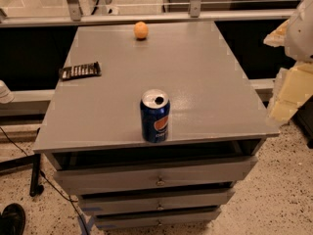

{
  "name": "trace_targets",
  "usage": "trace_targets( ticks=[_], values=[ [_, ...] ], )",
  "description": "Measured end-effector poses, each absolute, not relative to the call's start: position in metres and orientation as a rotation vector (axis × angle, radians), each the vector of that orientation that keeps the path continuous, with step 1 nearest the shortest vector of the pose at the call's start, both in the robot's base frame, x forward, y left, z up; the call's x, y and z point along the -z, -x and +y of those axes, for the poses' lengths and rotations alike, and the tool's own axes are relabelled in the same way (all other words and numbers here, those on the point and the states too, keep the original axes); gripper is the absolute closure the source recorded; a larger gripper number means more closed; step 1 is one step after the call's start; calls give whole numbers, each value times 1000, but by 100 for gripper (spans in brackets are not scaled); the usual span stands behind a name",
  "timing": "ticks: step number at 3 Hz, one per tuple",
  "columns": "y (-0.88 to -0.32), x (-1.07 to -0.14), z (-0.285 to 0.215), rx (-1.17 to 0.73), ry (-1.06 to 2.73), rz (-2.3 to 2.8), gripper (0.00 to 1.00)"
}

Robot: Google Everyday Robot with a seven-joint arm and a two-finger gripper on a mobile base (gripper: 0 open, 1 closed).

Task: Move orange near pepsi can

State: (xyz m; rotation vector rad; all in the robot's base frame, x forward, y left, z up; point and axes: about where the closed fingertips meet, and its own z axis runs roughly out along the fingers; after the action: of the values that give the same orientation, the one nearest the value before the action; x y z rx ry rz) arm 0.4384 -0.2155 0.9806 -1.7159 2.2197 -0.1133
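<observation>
The orange [141, 30] sits at the far edge of the grey cabinet top [195, 82], a little left of centre. The pepsi can [155, 115] stands upright near the front edge, its opened silver top showing. The two are far apart, almost a full table depth. My gripper [288, 89] shows as pale cream parts at the right edge of the view, off the table's right side and level with its middle. It holds nothing that I can see.
A flat dark snack bar [79, 71] lies near the table's left edge. The cabinet has drawers [156, 177] below the front. A glass rail [146, 11] runs behind the table. Cables and a chair leg [34, 175] are on the floor at left.
</observation>
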Motion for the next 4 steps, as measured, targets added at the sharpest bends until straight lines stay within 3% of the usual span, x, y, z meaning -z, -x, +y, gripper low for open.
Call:
trace_targets(
  ticks=[2, 4],
  values=[
    [-457, -975, -208, 58, 1676, 2140, 0],
    [-577, -952, -144, -135, 1578, 1854, 0]
  ],
)
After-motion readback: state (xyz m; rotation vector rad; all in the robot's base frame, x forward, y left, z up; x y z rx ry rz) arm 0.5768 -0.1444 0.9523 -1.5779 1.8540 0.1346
